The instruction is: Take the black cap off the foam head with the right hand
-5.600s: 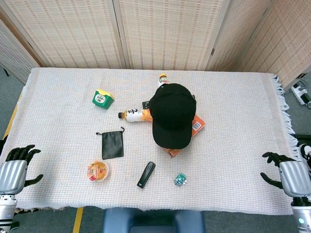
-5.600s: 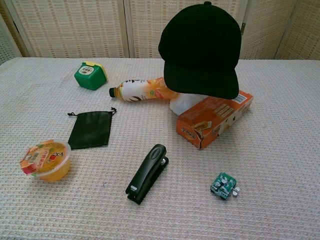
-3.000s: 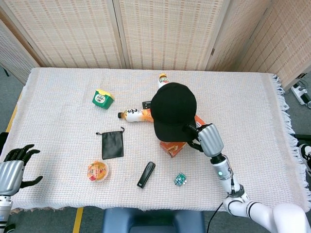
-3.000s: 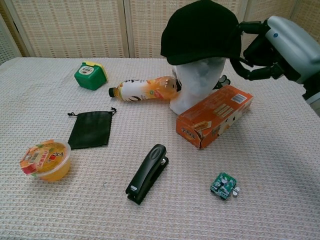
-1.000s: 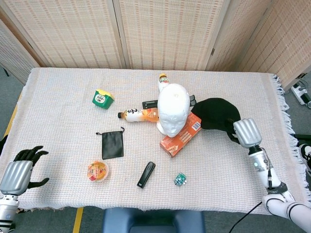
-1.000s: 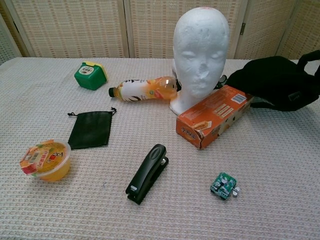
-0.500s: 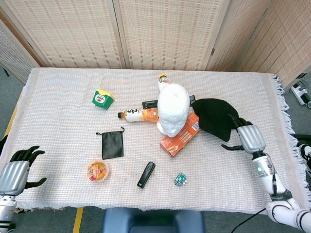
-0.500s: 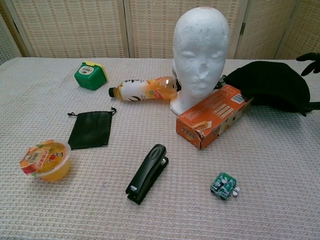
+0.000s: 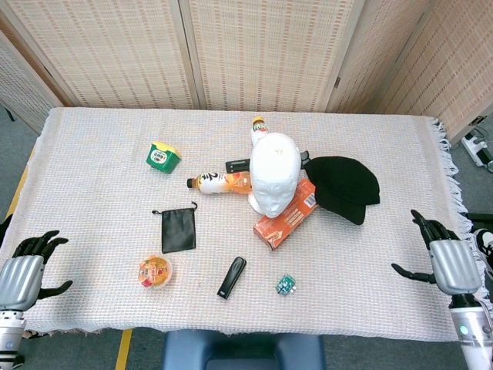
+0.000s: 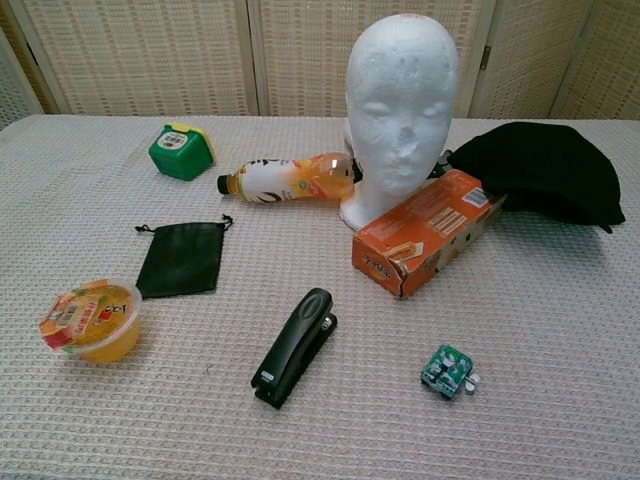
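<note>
While the one black cap (image 9: 346,186) lies on the surface (image 9: 100,154) just right of the bare foam head (image 9: 275,172), the right hand (image 9: 447,264) hangs empty with fingers spread, as does the left hand (image 9: 23,274). Two bottles (image 9: 219,182), one orange box (image 9: 286,217), one stapler (image 9: 231,277) and one pouch (image 9: 178,229) lie around.

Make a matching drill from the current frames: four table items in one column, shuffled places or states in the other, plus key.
Items:
1. black cap
2. foam head
3. stapler
4. jelly cup

Places or states:
A. bare, standing upright
B. lying on the cloth at the robot's right of the orange box
C. nearest the left front corner, below the black pouch
D. lying in front of the orange box, left of the small green part

Pairs: 1-B, 2-A, 3-D, 4-C
</note>
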